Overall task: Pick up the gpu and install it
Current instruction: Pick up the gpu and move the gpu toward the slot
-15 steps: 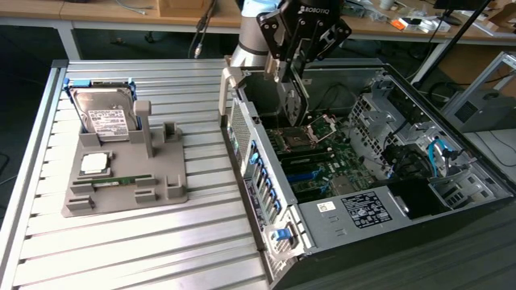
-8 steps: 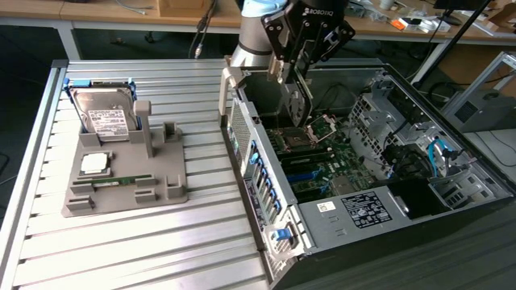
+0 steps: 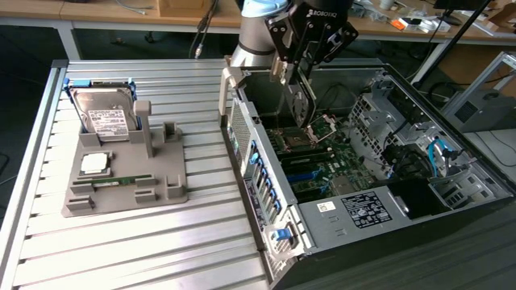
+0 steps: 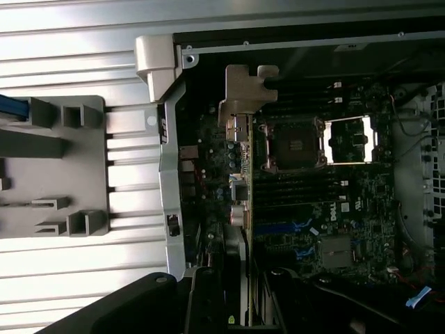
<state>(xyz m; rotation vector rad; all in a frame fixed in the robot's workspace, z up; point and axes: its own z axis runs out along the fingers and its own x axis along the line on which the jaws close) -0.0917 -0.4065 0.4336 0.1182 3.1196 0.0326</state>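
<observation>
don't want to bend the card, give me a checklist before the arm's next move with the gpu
1. gpu gripped by gripper: ok, hangs upright from it.
2. Card over the motherboard inside the open case: ok.
3. Seated in a slot: not ok, held above the board.
4. Lined up with the blue slots: not ok.
5. Hard drive out of the way on its grey stand: ok.

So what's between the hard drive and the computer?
In the exterior view: two gray posts of the holder, then table slats.
</observation>
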